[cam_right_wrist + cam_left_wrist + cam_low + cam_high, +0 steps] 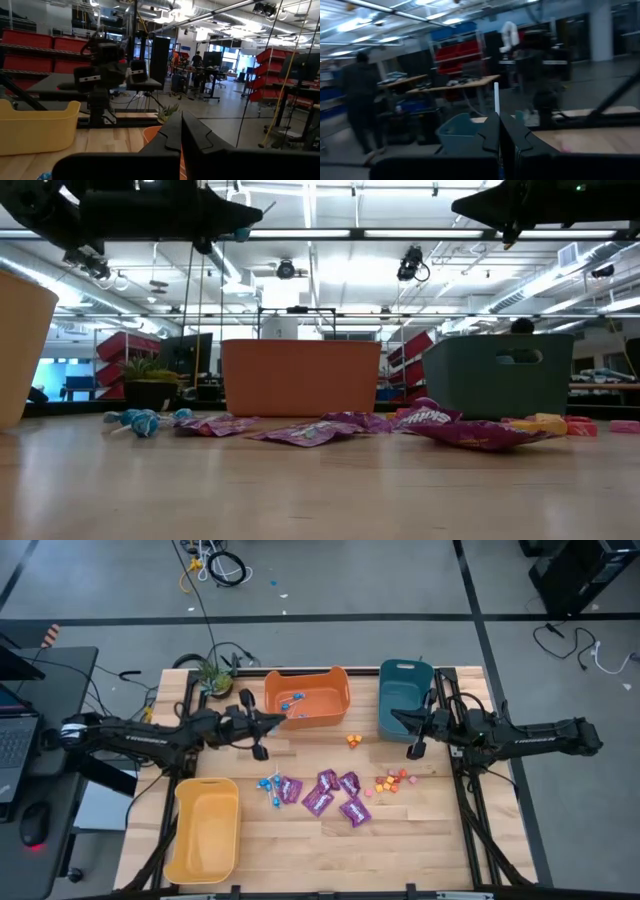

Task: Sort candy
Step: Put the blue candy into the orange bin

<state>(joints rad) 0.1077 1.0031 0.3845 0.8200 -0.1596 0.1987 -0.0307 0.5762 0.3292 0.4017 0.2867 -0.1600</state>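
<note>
Loose candy lies on the wooden table: blue lollipops [270,786], purple packets [328,796] and small orange, red and pink pieces [392,781]; a few small pieces lie apart. More blue lollipops [292,700] lie in the orange bin [340,681]. My left gripper [280,719] hangs high by that bin's left wall, shut on a lollipop. My right gripper [393,717] is shut on nothing, high at the left wall of the teal bin [405,671]. My left gripper pinches a lollipop between its two shut fingers, which lie level and point toward the table's right. The thin white stick [496,99] stands out past the fingertips, across them. A blue bit [240,232] shows at the fingertips. The lollipop is lifted well clear of the table.
A yellow-orange bin [180,831] stands at the near left. A potted plant [213,676] sits at the far left corner. Black frame rails [462,795] run along the table's right side. Bare wood lies near the front edge. A person [362,105] stands in the room beyond.
</note>
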